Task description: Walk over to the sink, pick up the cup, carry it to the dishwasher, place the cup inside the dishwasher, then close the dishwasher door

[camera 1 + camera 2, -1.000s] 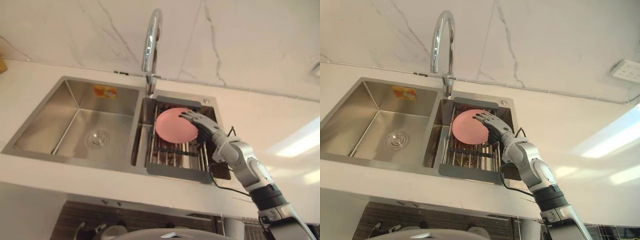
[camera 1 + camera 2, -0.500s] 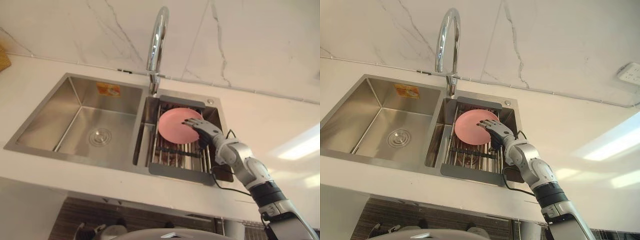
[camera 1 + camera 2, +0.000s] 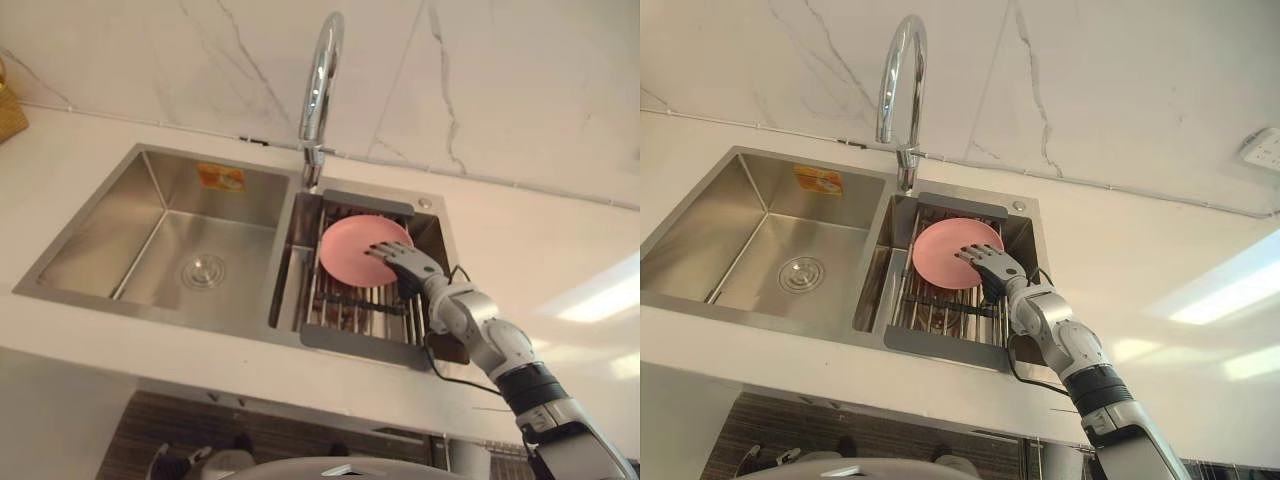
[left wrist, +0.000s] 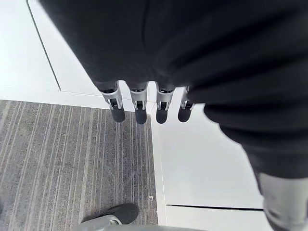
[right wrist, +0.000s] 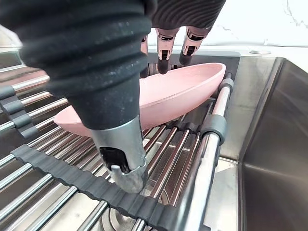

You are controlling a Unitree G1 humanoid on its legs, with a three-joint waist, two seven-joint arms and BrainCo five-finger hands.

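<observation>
Right wrist view gives the clearest reading of the thing to be lifted. It is a pink shallow dish [image 5: 168,94] rather than a cup, and it is rested slightly tilted on the bars of the drying rack [image 3: 352,308]. The rack is set across the right basin of the sink [image 3: 110,230], below the tap [image 3: 322,70]. The right hand [image 3: 992,268] is placed at the near rim, with the fingers [image 5: 164,41] stretched over the hollow and the thumb [image 5: 120,154] lowered outside the rim towards the bars. That hand is spread, and nothing is pinched yet. The left hand [image 4: 139,108] is hung low, fingers straight and empty.

The pick-up step is judged to be in hand. For the next move, thumb and fingers would have to be closed on the rim firmly enough that the smooth dish is not slid along the bars. Only then could it be raised clear of the basin.
</observation>
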